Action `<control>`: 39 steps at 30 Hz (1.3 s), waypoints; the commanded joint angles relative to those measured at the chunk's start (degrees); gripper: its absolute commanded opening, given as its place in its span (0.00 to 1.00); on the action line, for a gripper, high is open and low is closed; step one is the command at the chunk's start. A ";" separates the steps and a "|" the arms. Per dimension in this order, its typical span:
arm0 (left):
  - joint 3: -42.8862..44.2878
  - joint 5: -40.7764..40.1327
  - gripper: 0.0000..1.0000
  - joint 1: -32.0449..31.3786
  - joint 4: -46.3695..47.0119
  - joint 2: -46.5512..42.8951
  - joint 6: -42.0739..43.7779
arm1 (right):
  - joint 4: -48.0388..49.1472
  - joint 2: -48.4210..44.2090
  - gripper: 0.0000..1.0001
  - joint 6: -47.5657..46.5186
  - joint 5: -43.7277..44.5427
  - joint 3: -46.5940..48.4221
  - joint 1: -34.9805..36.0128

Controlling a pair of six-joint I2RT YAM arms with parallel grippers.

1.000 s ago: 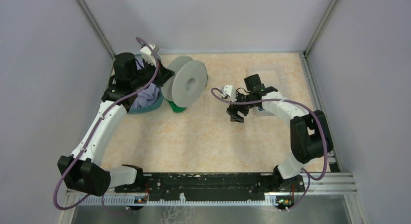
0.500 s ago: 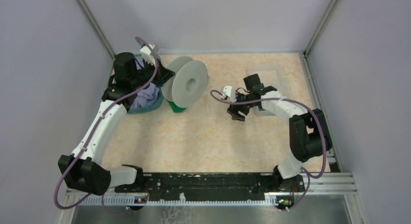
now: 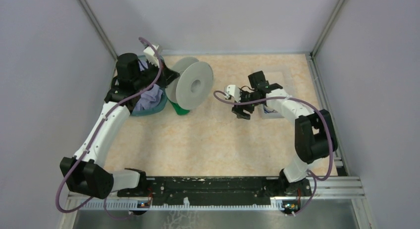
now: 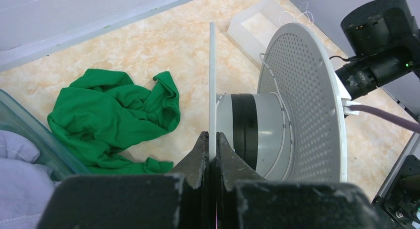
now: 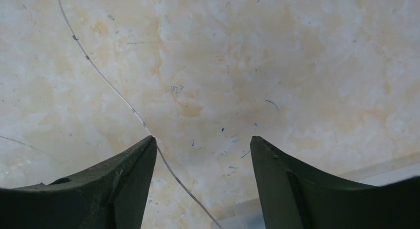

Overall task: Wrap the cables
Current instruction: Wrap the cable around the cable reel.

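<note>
My left gripper is shut on the thin white rim of the near flange of a pale-grey spool, which is held up off the table at the far left. A hair-thin whitish cable lies round the spool's hub. The same kind of thin cable runs slack across the marbled tabletop in the right wrist view and passes just beside a fingertip of my right gripper. My right gripper hovers open over it, nothing between the jaws; from above it sits right of the spool. No dark blue cable shows clearly.
A crumpled green cloth lies below the spool. A teal bin with lavender cloth stands under the left arm. A shallow clear tray lies at the far right, under the right arm. Grey walls close in on three sides.
My right gripper has shifted a little toward the far side and its jaws have narrowed slightly. The left arm and spool have stayed put.
</note>
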 commanded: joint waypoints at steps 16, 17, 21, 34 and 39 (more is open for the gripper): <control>3.26 -7.36 0.00 0.51 3.23 0.53 -1.36 | 0.16 2.54 0.25 3.55 -2.67 -3.25 3.52; 3.40 -8.55 0.00 0.51 3.36 0.56 -1.67 | 0.49 2.40 0.19 4.65 -2.57 -3.79 4.77; 3.54 -11.24 0.00 0.56 4.14 0.37 -3.44 | 2.01 -1.03 0.00 9.56 -3.55 -6.23 9.14; 3.81 -9.79 0.00 0.69 4.95 -2.13 -10.71 | 6.40 -6.51 0.00 21.27 -1.77 -7.80 20.66; 3.01 -12.90 0.00 1.03 5.70 -2.76 -13.30 | 5.61 -6.22 0.00 23.04 -2.01 -6.36 25.42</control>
